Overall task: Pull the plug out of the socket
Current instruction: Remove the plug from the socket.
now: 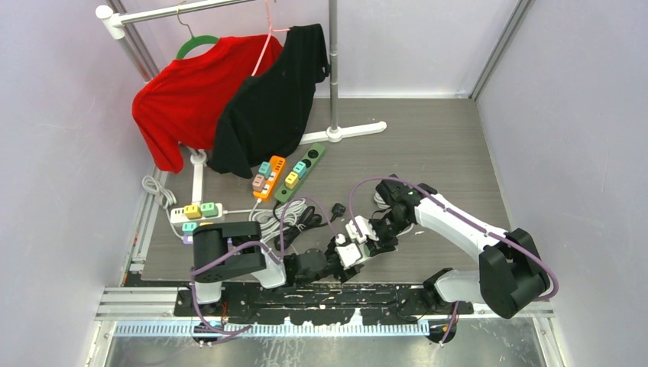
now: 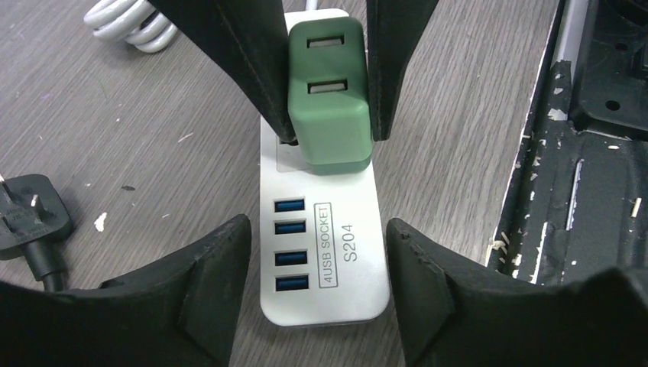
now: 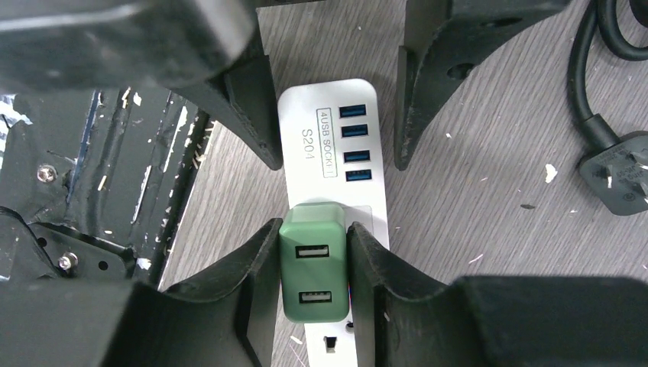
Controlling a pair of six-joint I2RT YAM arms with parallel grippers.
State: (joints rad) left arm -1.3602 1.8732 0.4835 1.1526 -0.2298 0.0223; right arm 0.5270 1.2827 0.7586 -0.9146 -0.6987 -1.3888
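At the left of the counter (image 1: 428, 145), a red shirt (image 1: 191, 84) and a black shirt (image 1: 267, 107) hang from a rack. An orange power strip (image 1: 269, 177) and a dark green one (image 1: 302, 170) lie below them.

Nearer the middle, the left hand (image 2: 317, 233) is spread astride the rounded end of the white socket strip (image 2: 355, 294). One finger is against the strip's plain edge; the other stands just off the edge beside the four blue USB ports. The strip lies flat on the grey wood-grain counter and is printed "4USB SOCKET".

The plug (image 3: 312, 264) is a blocky, matte green adapter with rounded corners and two USB slots in its top face. It stands on the strip's face just beyond the blue ports, with its pins hidden.

The right hand (image 3: 313, 237) pinches it, one black finger pressed to each side. Farther right in the right wrist view, a loose black plug (image 3: 623, 180) lies on the counter, with its cable trailing away.
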